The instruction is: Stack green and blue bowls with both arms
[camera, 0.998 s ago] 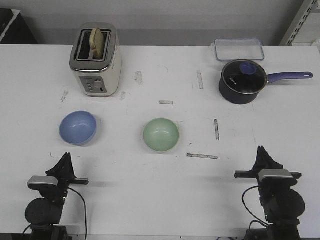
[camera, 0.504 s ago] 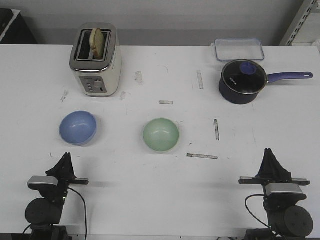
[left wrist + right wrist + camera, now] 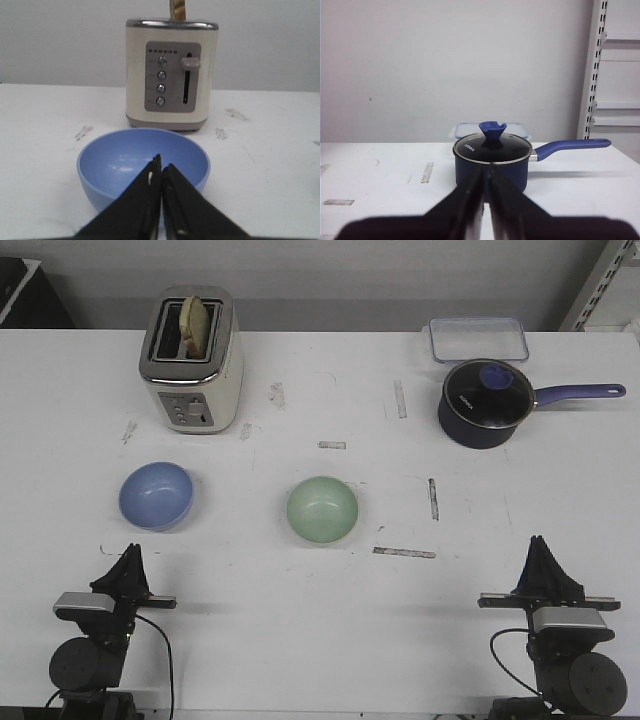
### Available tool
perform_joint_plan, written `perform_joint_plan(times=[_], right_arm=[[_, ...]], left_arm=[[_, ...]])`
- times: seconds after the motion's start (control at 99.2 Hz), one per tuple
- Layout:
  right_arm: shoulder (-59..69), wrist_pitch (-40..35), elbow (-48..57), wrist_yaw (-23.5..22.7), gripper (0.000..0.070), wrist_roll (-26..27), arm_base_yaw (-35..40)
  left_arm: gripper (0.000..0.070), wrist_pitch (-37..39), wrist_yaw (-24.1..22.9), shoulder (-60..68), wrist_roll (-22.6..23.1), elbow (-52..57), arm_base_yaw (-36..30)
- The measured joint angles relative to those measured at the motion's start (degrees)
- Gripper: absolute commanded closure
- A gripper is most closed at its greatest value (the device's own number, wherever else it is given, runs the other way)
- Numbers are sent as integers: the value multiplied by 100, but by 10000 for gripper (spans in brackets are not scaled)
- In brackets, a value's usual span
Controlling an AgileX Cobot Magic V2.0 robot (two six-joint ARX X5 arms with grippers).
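Note:
The periwinkle blue bowl [image 3: 156, 494] sits upright on the white table at the left; it also shows in the left wrist view [image 3: 115, 162], just beyond my fingertips. The mint green bowl [image 3: 322, 509] sits upright near the table's middle, apart from the blue one. My left gripper [image 3: 131, 552] rests at the front left, shut and empty, pointing at the blue bowl; it also shows in the left wrist view [image 3: 161, 166]. My right gripper [image 3: 540, 543] rests at the front right, shut and empty, far from both bowls; it also shows in the right wrist view [image 3: 485, 170].
A cream toaster [image 3: 191, 360] with bread in it stands at the back left. A dark blue saucepan [image 3: 487, 402] with a glass lid and long handle stands at the back right, with a clear lidded container [image 3: 478, 338] behind it. Tape marks dot the table.
My right arm has shifted to the right and settled; the gripper now points straight ahead at the saucepan. The left arm and both bowls have not moved.

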Motion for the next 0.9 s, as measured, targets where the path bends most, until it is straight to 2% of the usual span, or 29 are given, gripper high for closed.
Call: perform_joint_plan(times=[0.454, 0.897], right_arm=[[0, 0, 0, 0, 693, 0, 0], [0, 0, 0, 0, 693, 0, 0]], left_arm=[[699, 13, -2, 621, -2, 402, 0], [699, 4, 0, 2966, 0, 1869, 0]])
